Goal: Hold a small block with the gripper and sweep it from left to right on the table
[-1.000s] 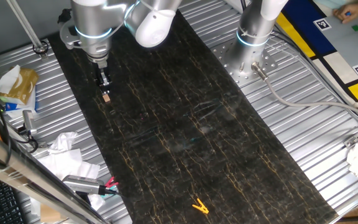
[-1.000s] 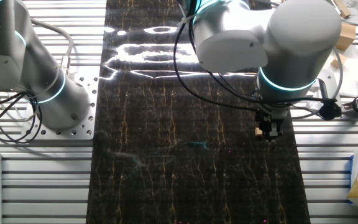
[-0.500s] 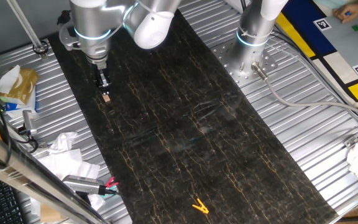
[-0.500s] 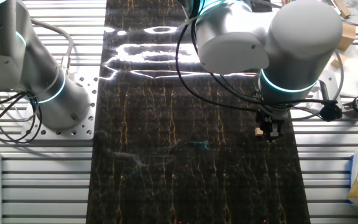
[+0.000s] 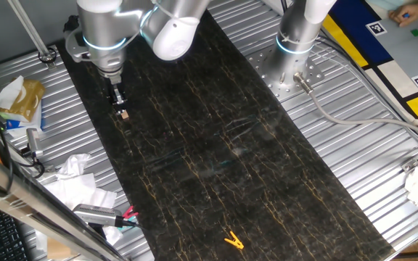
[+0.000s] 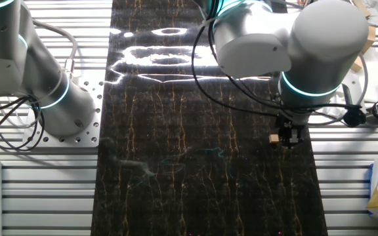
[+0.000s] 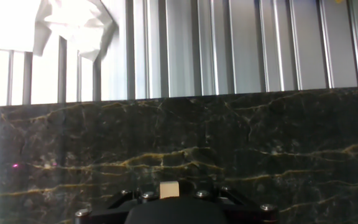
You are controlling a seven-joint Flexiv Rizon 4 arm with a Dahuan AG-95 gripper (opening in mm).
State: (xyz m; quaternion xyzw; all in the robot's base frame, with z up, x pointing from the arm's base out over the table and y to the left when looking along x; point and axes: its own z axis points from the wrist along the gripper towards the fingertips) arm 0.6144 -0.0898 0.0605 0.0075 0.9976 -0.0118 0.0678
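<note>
Broadly, the table is a long dark slab veined in thin gold-orange, running diagonally from upper left to lower right in one fixed view and top to bottom in the other, with ribbed silver metal on both long sides. Over one end of the slab, close to a long edge, hangs the silver-grey arm with its glowing blue ring, wrist pointing straight down. A second upright silver arm stands on a bolted plate beside the slab, well apart from the first.

Crumpled white paper lies on the ribbed metal near the working arm, and a yellow clip sits far down the slab.

Below the wrist, the gripper points down at the slab, its black fingers drawn close together on the small block, which shows as a tan cube at the fingertips just above or on the dark surface; contact cannot be told. From the hand view the block sits squarely between the finger bases, one flat face toward the camera. Being a cube, it has no clear long axis; its edges look roughly square to the slab's near edge.
</note>
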